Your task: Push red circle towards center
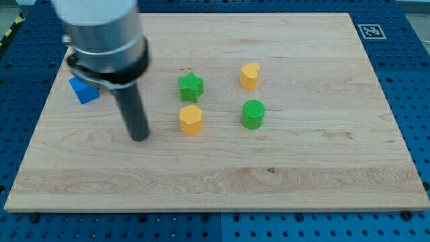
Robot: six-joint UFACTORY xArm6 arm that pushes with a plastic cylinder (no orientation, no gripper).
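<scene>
No red circle shows in the camera view; the arm's body at the top left may hide it. My tip (139, 138) rests on the wooden board (302, 181), left of centre. A yellow hexagon block (191, 119) lies to the tip's right. A green star block (191, 86) sits just above the hexagon. A green circle block (253, 113) lies right of the hexagon. A yellow heart block (250, 76) sits above the green circle. A blue block (84, 90), partly hidden by the arm, lies up and left of the tip.
The board lies on a blue perforated table (410, 81). A black-and-white marker tag (370, 31) sits at the board's top right corner. The arm's grey body (101, 30) covers the board's top left.
</scene>
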